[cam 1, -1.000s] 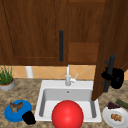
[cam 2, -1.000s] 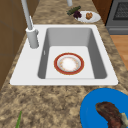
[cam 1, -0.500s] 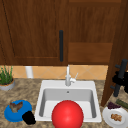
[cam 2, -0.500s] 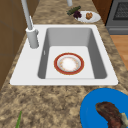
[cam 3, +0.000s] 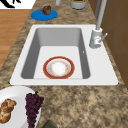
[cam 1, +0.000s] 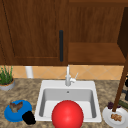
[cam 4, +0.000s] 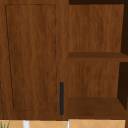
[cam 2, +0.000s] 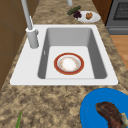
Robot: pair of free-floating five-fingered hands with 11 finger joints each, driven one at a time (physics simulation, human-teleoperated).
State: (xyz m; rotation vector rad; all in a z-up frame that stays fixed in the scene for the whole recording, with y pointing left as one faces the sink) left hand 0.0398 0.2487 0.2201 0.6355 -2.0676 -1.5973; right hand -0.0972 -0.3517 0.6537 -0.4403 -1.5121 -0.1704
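Note:
My right hand (cam 1: 126,82) is a dark patch at the right edge of the front view, just behind the swung-out edge of the open right cabinet door (cam 1: 120,86). Its fingers are hidden. The open cabinet shows two bare wooden shelves (cam 1: 95,53) (cam 4: 95,105). My left hand (cam 1: 28,117) hovers low at the counter's front, beside a blue plate (cam 1: 10,115). In the right side view the left hand (cam 3: 8,2) has its fingers spread and holds nothing. A white dish with a red rim (cam 2: 68,63) sits in the white sink (cam 1: 67,84).
The left cabinet door is closed, with a dark vertical handle (cam 1: 61,46). Behind the sink stands a faucet (cam 1: 68,77). The blue plate carries brown food (cam 1: 15,106). A white plate (cam 1: 108,118) with bread and grapes sits at the right. A potted plant (cam 1: 6,80) stands far left.
My right hand has moved right to the picture's edge, and the right cabinet door has swung further open with it. The left hand has not moved.

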